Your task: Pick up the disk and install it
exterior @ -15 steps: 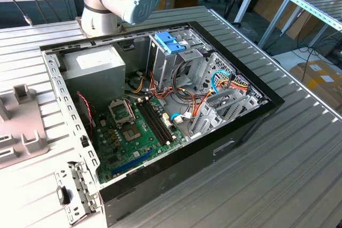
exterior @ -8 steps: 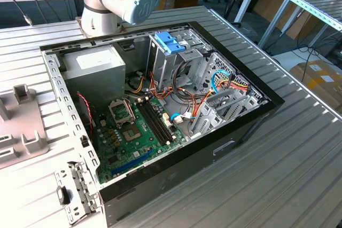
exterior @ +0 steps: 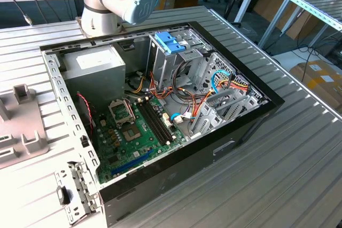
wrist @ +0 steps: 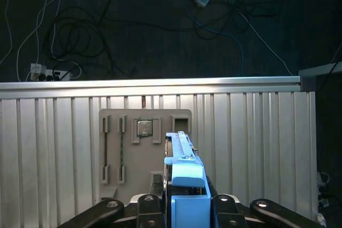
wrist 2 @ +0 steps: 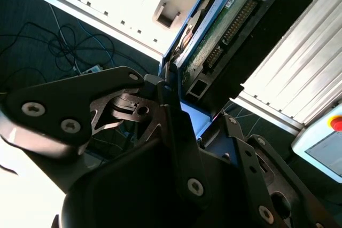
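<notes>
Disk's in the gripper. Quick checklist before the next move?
1. Grip on the disk: ok, gripper shut on it in both wrist views.
2. Blue side rails on the disk: ok.
3. Disk clear of the table: ok, held in the air.
4. Computer case open: ok.
5. Free slot in the drive cage: cannot tell.
6. Loose cables beside the cage: not ok, could snag.

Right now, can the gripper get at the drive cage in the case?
Probably yes: the case lies open, nothing hangs over the drive cage, and the cables sit beside it. The gripper holds the disk above the table.
</notes>
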